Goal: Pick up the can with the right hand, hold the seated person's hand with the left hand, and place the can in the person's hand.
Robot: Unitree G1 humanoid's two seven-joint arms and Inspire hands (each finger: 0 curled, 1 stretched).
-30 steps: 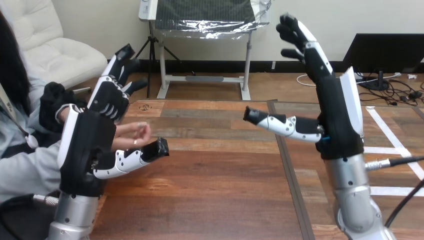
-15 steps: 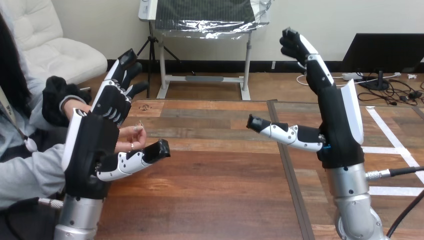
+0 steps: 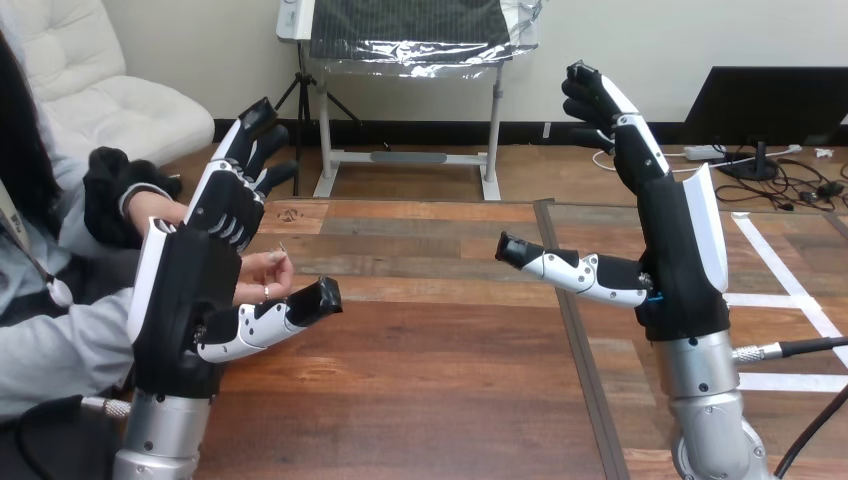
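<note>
So the person's hand sits over the left side of the table, roughly midway between the near and far edges, with its fingers loosely curled in. From the head camera the left robot hand is right in front of it, palm upright. Its fingers stretch up and away toward the far left corner, straight and a bit fanned. Its thumb pokes out to the right, just under the person's curled fingers. So that robot hand is spread, not wrapped around the person's hand. Honestly can't tell whether the two touch, since the palm hides what's behind it.

Over the right half of the table, well apart from all that, the right robot hand is raised. Its fingers point up and its thumb sticks out sideways toward the table's middle. It's spread wide too, gripping nothing.
</note>
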